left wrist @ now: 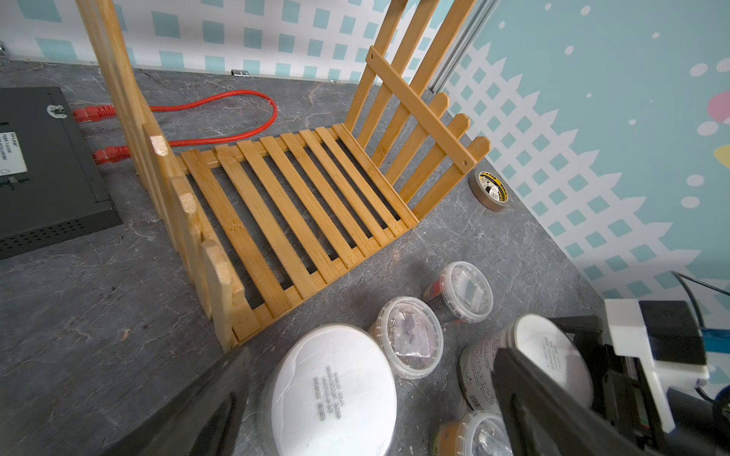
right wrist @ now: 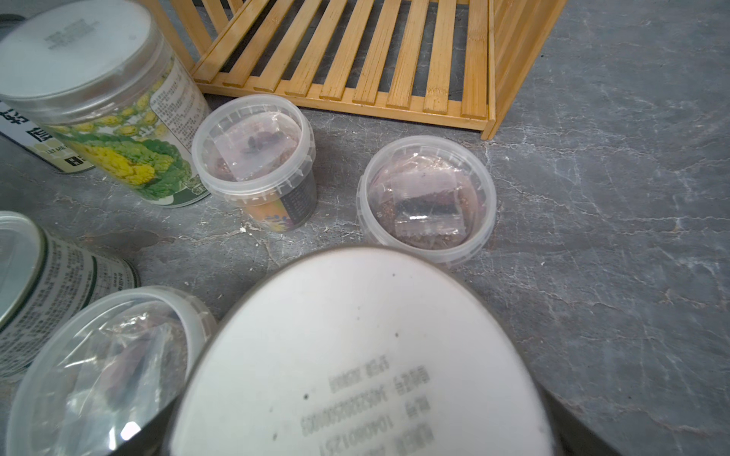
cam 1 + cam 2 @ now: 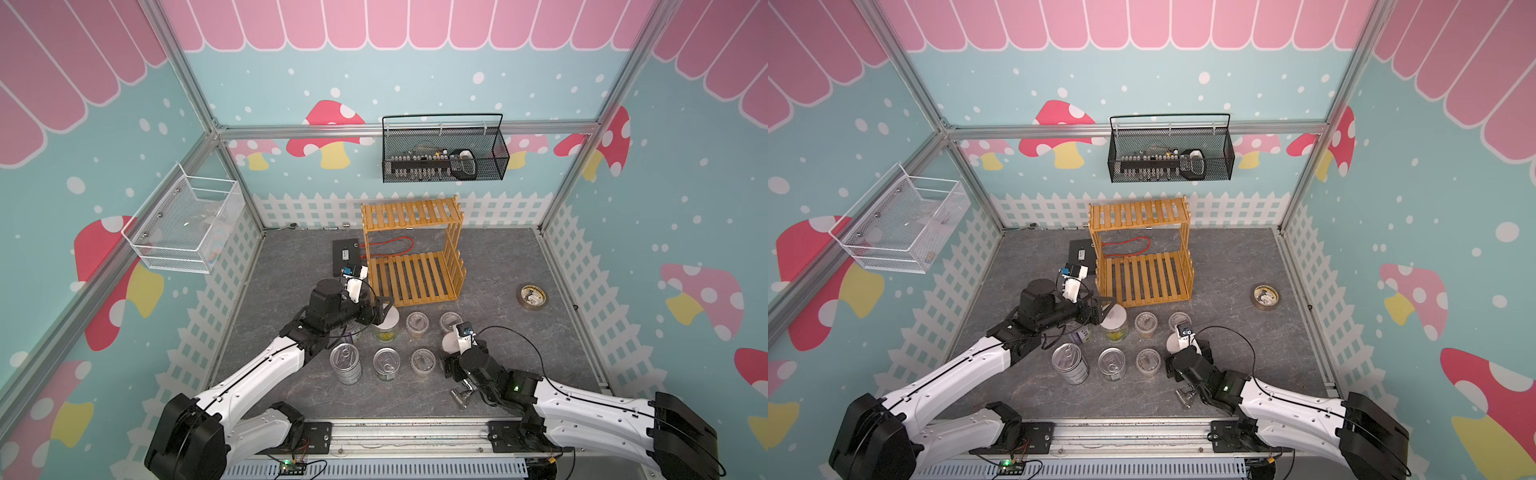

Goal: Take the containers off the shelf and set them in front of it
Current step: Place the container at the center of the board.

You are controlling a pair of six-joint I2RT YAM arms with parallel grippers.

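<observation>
The yellow slatted shelf [image 3: 415,272] stood just beyond my jaws. My left jaws gaped above the white-lidded jar [image 3: 388,330] on the desk [image 3: 498,257]; my right jaws hung over the canister [image 2: 355,355], grip unclear. Nearby clear cups [image 2: 254,154] held dark bits.

Stretches left arm [image 3: 266,365] forward from the near-left base, forearm rising to a level wrist. Points left gripper [image 3: 384,311] rightward, fingers [image 1: 189,414] spread to full width. Brings right arm [image 3: 582,411] in low from near-right, wrist turned forward-left. Shows right gripper [image 3: 451,357] set wide too; gripping or free, not discernible.
</observation>
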